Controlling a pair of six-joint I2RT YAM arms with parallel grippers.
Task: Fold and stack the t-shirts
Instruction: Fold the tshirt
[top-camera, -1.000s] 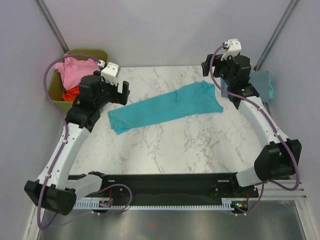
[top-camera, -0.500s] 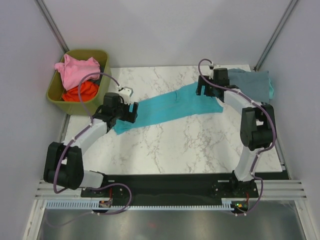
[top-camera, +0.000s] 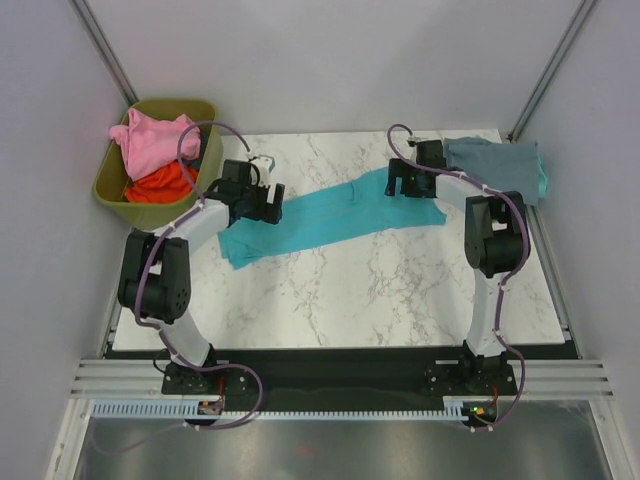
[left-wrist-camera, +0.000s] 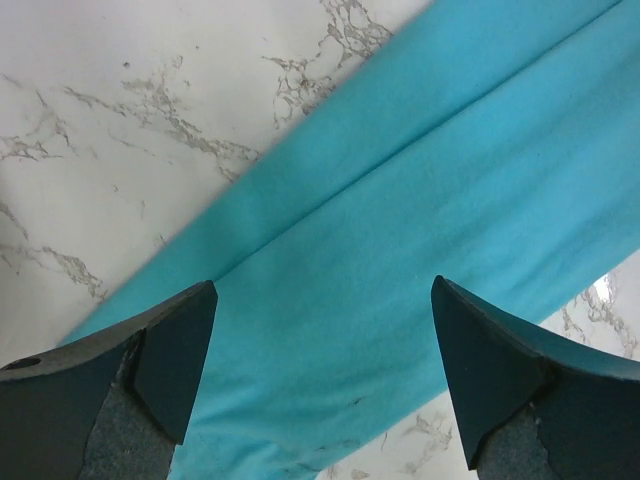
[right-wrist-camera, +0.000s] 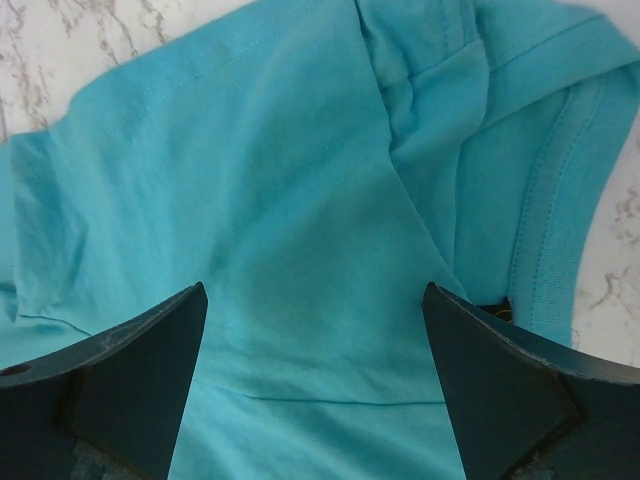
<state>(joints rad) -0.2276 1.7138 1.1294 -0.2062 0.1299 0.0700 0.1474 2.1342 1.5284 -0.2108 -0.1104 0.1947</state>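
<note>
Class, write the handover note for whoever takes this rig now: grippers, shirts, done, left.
Left gripper open above the teal shirt near its left end; right gripper open above its right end. Neither holds anything.
Teal shirt lies as a long strip diagonally on the table.
Grey-blue shirt, apparently folded, at the far right corner.
Pink shirt and orange-red shirt in the bin.
Left: finish folding teal, stack it, then the binned two.

A green bin (top-camera: 172, 103) sits on the far left corner of the table (top-camera: 370, 290). The table top is white with thin grey lines. A black strip (top-camera: 340, 360) runs along its near edge. Plain grey walls (top-camera: 330, 60) stand around it.
</note>
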